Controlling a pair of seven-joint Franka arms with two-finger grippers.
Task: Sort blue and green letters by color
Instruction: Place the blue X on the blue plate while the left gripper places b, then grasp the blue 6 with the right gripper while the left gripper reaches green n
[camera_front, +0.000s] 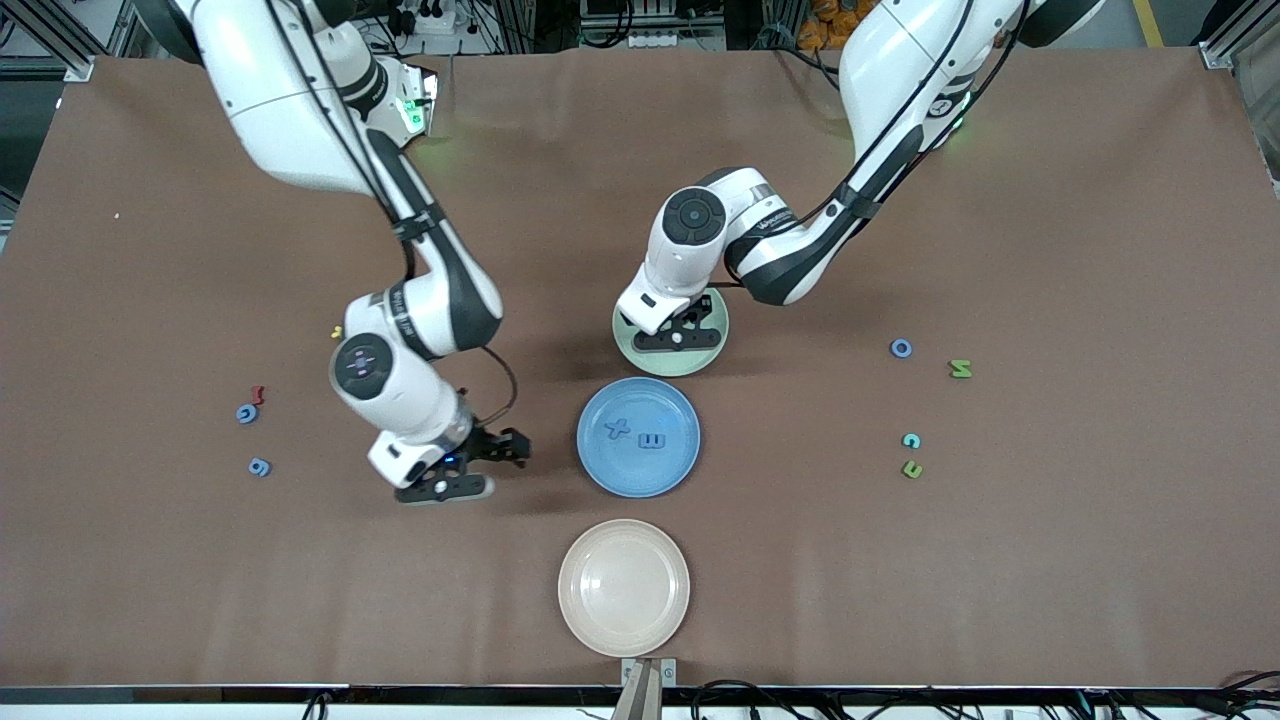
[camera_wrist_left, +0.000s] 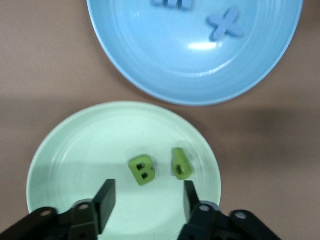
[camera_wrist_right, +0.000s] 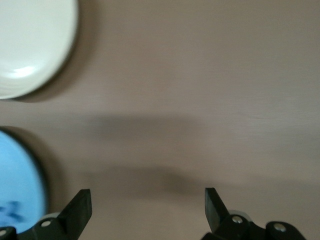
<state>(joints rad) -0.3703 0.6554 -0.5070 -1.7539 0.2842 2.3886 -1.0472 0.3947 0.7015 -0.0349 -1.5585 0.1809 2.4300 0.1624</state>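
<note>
Two green letters, a B (camera_wrist_left: 142, 170) and a smaller one (camera_wrist_left: 181, 164), lie on the pale green plate (camera_front: 700, 365). My left gripper (camera_wrist_left: 148, 192) hovers open just above that plate, holding nothing. Two blue letters (camera_front: 618, 429) (camera_front: 652, 441) rest on the blue plate (camera_front: 640, 482). My right gripper (camera_front: 480, 465) hangs open over bare table beside the blue plate, nothing between its fingers (camera_wrist_right: 80, 207). Loose blue letters (camera_front: 246, 413) (camera_front: 259, 466) lie toward the right arm's end. A blue O (camera_front: 901, 348), a green N (camera_front: 960, 369), a teal letter (camera_front: 911, 440) and a green one (camera_front: 912, 469) lie toward the left arm's end.
A cream plate (camera_front: 623, 587) sits nearest the front camera, below the blue plate. A small dark red letter (camera_front: 258, 394) lies next to the loose blue ones, and a small yellow letter (camera_front: 336, 331) lies by the right arm's wrist.
</note>
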